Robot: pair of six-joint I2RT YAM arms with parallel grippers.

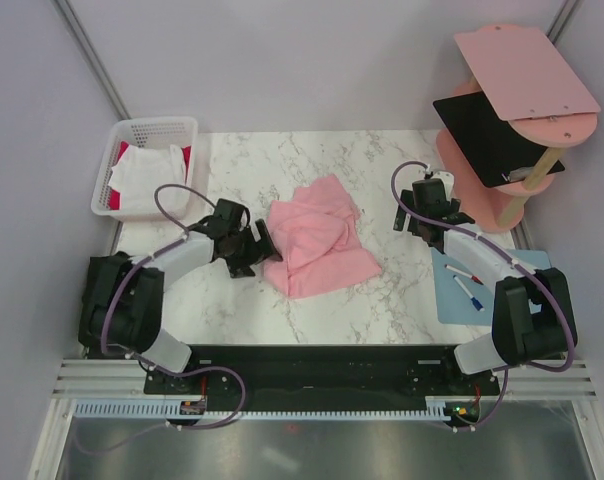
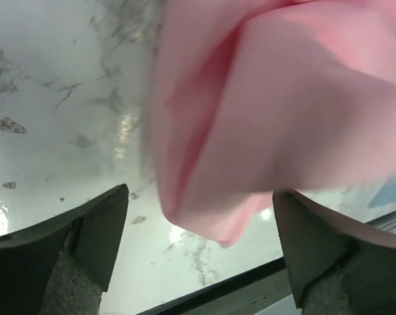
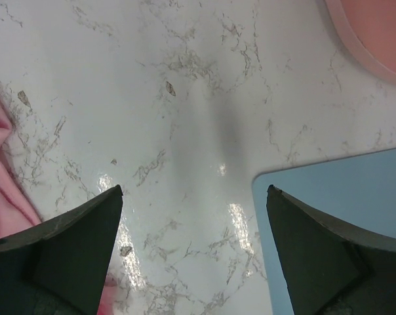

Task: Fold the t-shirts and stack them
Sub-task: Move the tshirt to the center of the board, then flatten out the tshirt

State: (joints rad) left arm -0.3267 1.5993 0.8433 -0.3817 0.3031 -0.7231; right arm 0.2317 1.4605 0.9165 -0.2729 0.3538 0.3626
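Observation:
A light pink t-shirt (image 1: 317, 237) lies crumpled in the middle of the marble table. My left gripper (image 1: 261, 246) is open at its left edge; in the left wrist view the pink cloth (image 2: 270, 111) hangs between and above the spread fingers without being pinched. My right gripper (image 1: 410, 210) is open and empty over bare marble to the right of the shirt, whose edge shows in the right wrist view (image 3: 4, 190). White and red shirts (image 1: 147, 172) lie in a white basket (image 1: 157, 128) at the back left. A black board (image 1: 492, 135) lies on the pink shelf.
A pink shelf stand (image 1: 527, 75) stands at the back right. A light blue mat (image 1: 477, 290) with markers (image 1: 466, 283) lies at the front right; its corner shows in the right wrist view (image 3: 342, 184).

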